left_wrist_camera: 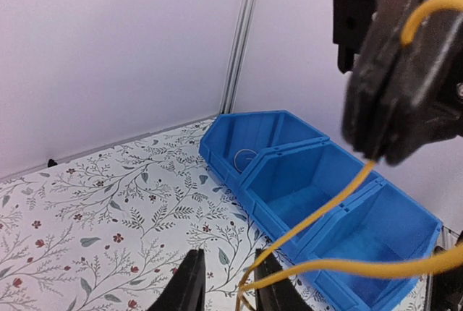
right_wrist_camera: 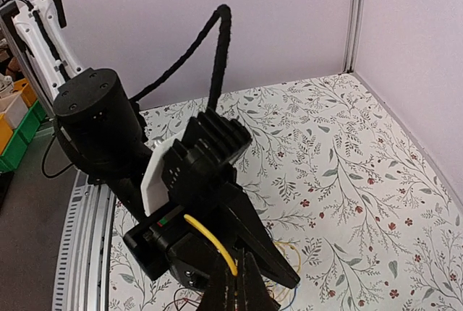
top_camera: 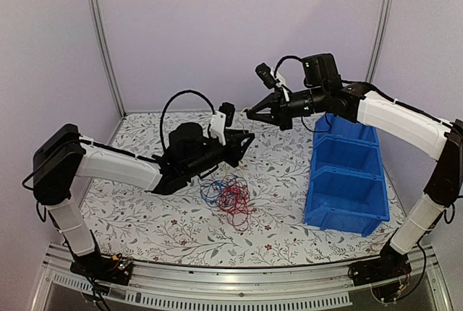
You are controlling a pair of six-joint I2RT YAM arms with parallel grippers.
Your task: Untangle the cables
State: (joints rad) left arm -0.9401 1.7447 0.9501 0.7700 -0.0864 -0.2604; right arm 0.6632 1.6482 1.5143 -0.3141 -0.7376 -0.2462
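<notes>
— Right hand (top_camera: 249,113) is squeezed tight on a yellow wire (left_wrist_camera: 325,208), we can see that.
— Yes, and we see it up in the air, over the worktop (top_camera: 159,217). What about the left hand (left_wrist_camera: 228,267)?
— Its fingers are a little way apart, and the yellow wire runs between them. We can't tell if they touch it.
— And the cables (top_camera: 230,199)?
— We see them in a red and blue heap on the worktop, near the left hand, apart from the blue bins (top_camera: 347,181).

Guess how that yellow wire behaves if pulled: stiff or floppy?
Likely floppy: the yellow wire sags in curves between the right gripper and left gripper. Probably light, being so thin. May snag: the clump below is looped.
</notes>
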